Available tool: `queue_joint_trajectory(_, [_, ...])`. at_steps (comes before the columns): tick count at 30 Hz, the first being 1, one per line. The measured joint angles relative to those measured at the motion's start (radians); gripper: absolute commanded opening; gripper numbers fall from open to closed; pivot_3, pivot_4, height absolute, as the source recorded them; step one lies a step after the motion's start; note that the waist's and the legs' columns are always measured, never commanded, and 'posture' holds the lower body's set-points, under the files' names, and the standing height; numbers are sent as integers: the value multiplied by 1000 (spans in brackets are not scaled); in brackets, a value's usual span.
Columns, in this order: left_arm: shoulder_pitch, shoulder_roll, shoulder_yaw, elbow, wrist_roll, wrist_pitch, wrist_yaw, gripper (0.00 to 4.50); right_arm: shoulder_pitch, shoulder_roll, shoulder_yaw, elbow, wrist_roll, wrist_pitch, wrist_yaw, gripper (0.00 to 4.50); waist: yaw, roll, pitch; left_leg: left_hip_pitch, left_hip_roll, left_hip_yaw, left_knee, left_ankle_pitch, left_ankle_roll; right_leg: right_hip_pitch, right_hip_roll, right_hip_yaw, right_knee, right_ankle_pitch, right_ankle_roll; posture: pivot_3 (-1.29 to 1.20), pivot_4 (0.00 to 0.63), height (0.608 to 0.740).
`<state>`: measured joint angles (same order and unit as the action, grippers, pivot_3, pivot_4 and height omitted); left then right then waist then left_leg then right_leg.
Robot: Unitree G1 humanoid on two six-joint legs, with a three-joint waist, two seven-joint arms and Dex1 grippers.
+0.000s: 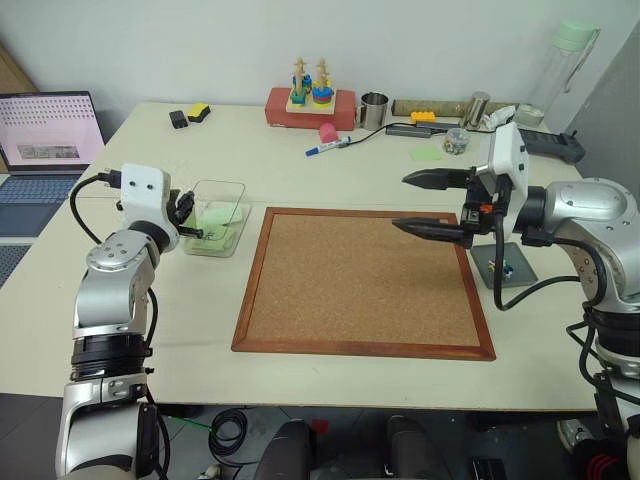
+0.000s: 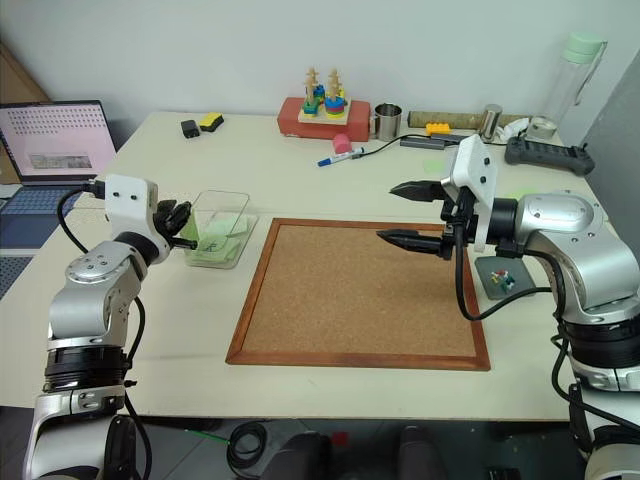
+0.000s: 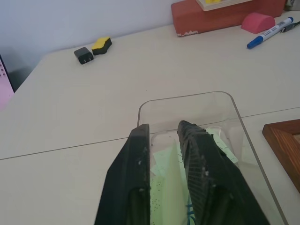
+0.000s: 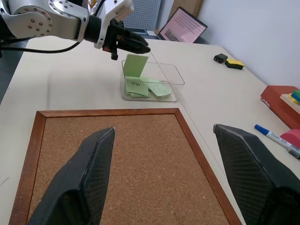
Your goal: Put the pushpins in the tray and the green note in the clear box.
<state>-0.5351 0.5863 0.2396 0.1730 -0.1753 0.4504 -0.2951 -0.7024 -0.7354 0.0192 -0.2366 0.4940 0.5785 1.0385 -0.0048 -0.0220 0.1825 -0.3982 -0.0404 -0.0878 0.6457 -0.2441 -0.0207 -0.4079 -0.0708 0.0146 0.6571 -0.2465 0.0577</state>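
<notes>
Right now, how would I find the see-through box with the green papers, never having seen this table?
Find the big wood-framed corkboard in the middle of the table. Just off its far corner on the robot's left sits the clear box, with pale green notes inside. It is the one transparent rectangular container there.

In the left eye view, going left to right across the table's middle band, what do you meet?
Left hand → clear box holding green notes → corkboard → right hand → tray.
</notes>
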Motion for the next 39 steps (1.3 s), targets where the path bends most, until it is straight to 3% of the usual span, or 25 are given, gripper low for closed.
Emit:
queue_joint_trajectory(9, [-9,3,-1,-3,0,-2,-23,3460,16,-2,0,-3,-1,4,-8,3519,-1,0,0,0,0,0,0,0,0,0,0,0,0,0,0,0,150,740])
queue_joint_trajectory(14, [9,72,-16,-50,12,-1,-84,4429,19,-12,-1,-3,-2,1,-12,3519,-3,0,0,0,0,0,0,0,0,-1,0,0,0,0,0,0,150,740])
queue_joint_trajectory(21, [78,195,-17,-130,-28,42,-264,4429,82,-67,-30,-2,-1,3,-13,3519,-3,0,0,-1,0,1,0,0,0,-1,0,0,0,0,0,0,150,740])
queue_joint_trajectory(27, [345,437,28,-258,-96,28,-587,4429,231,-270,-136,30,-20,-14,59,3519,-6,2,2,0,1,4,-2,0,0,-2,-1,2,-1,-1,-1,0,150,740])
queue_joint_trajectory(32, [512,511,148,-250,-141,-1,-771,4429,382,-384,-220,126,-84,-110,132,3519,-5,2,2,0,3,7,-1,0,0,-1,0,0,-1,-2,-3,0,150,740])
queue_joint_trajectory(39, [557,526,225,-214,-146,-15,-825,4429,491,-403,-275,246,-133,-218,164,3519,-8,2,2,1,3,8,-1,0,0,0,0,0,0,-2,-3,0,150,740])
